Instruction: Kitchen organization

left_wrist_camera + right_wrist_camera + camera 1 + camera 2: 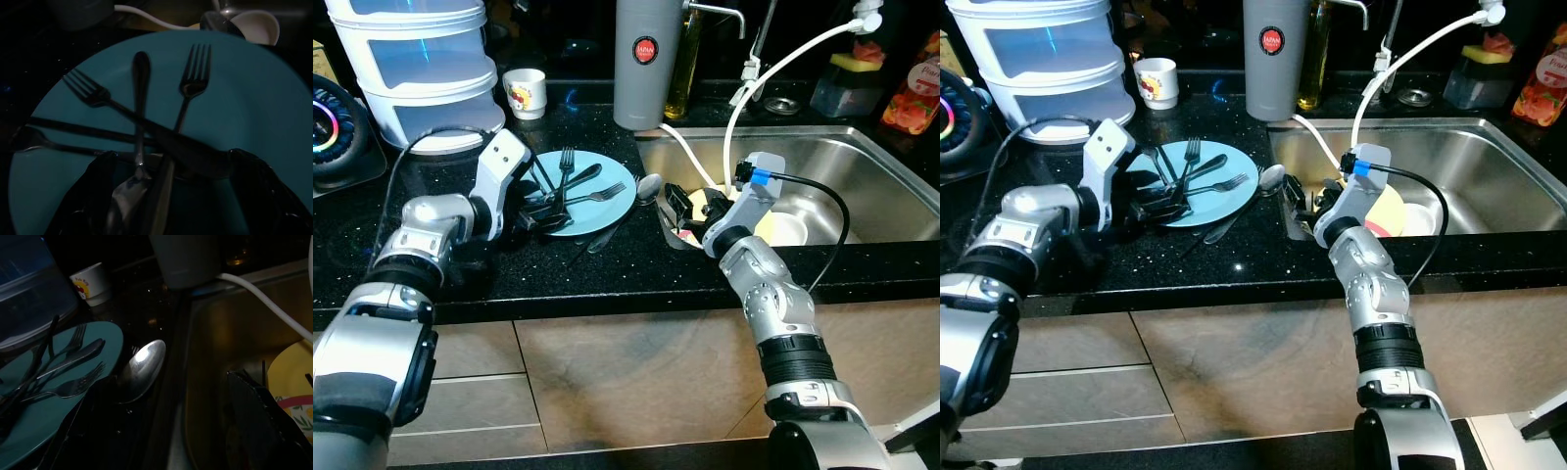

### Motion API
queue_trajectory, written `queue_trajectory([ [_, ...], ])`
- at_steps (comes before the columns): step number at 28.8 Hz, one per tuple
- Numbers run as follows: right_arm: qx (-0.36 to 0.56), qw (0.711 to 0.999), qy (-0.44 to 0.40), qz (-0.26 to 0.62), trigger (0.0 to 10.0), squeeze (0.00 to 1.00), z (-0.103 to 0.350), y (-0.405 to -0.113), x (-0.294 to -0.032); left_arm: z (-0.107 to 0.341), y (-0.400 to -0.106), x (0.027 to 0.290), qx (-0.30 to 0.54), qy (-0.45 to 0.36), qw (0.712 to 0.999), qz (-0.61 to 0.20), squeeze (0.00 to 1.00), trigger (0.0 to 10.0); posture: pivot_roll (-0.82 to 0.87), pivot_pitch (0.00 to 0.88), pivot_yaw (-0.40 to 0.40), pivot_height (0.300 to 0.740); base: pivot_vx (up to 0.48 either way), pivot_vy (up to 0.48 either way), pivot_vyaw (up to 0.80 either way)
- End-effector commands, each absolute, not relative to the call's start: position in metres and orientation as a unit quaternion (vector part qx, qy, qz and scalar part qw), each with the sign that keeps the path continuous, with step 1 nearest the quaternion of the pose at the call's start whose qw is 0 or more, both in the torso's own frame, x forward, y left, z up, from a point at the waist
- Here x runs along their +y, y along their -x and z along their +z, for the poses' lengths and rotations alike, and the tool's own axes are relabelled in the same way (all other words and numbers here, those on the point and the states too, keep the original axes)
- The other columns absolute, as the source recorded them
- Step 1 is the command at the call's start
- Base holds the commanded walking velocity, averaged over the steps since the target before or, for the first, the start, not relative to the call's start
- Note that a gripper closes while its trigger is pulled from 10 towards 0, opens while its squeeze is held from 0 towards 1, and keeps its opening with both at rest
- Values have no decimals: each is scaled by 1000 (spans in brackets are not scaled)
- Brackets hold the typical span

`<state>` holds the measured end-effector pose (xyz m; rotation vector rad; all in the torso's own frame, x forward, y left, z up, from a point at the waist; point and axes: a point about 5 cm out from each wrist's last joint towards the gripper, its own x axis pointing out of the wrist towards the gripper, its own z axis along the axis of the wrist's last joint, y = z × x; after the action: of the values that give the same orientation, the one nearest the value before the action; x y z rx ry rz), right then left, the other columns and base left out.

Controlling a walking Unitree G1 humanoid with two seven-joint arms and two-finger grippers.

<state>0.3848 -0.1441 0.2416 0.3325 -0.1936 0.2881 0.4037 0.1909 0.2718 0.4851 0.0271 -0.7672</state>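
A teal plate [602, 209] lies on the black counter and carries two forks [567, 162] and a dark knife [146, 129], all crossed over one another. My left gripper [540, 213] is at the plate's left rim, open, its fingers [95, 193] spread either side of the cutlery handles. A large spoon [648, 186] rests on the counter between the plate and the sink. My right gripper [677, 211] hovers open at the sink's left edge, just right of that spoon [142, 368]. A yellow plate [1391, 208] and a white bowl [790, 228] sit in the sink.
A steel sink [871, 166] takes up the right side, with a white hose [773, 73] looping into it. A grey canister [646, 59], a white cup [526, 93] and stacked white containers [421, 69] stand along the back. The counter's front edge is close.
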Motion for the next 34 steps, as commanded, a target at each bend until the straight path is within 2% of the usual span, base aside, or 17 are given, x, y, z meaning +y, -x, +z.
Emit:
queue_trajectory([
  [1,-87,972,-169,140,10000,0,237,-382,-145,254,-401,204,80,-274,884,-371,0,10000,75,213,10,740,0,0,0],
  [4,-86,972,-169,140,10000,0,237,-382,-145,253,-400,205,87,-283,880,-371,0,10000,75,213,10,740,0,0,0],
  [6,-84,972,-171,139,10000,0,236,-381,-145,251,-400,209,106,-321,866,-369,0,4824,75,219,13,740,0,0,0],
  [7,-83,972,-171,139,10000,0,236,-382,-145,252,-400,209,109,-327,864,-367,0,0,75,219,13,740,0,0,0],
  [18,-82,971,-175,138,10000,0,238,-382,-146,258,-401,211,107,-329,866,-361,0,0,77,214,9,740,0,0,0],
  [24,-84,971,-176,138,10000,0,239,-383,-147,266,-401,215,96,-315,878,-347,0,0,77,206,5,740,0,0,0],
  [29,-86,971,-176,140,10000,0,241,-384,-146,281,-403,220,59,-263,909,-319,0,0,76,195,-2,740,0,0,0],
  [34,-88,970,-176,141,10000,0,243,-384,-146,292,-400,219,33,-215,910,-353,0,0,74,188,-3,740,0,0,0],
])
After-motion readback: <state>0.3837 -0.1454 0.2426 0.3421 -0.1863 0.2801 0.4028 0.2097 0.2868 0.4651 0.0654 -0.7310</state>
